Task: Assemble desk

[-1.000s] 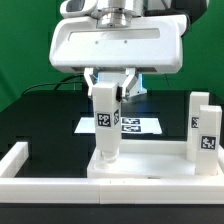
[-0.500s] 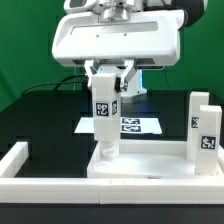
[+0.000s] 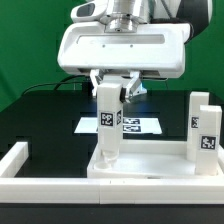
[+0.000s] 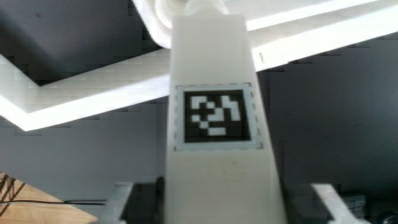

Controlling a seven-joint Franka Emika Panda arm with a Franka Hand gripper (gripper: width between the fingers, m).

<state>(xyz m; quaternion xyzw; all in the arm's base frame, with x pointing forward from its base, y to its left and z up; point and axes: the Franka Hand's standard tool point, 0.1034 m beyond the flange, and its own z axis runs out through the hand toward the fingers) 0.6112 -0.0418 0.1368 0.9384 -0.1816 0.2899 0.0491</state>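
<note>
Desk top [image 3: 140, 165] lay flat on the black counter [image 3: 50, 118] against the white rail [image 3: 60, 185], as the pincer [image 3: 112, 90] clamped an upright leg [image 3: 107, 125] to seat it squarely.

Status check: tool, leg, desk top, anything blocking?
Tool shut on leg, upright on desk top. Two more legs standing at the exterior view's right, apart. Marker board behind, partly blocked by the held leg.
</note>
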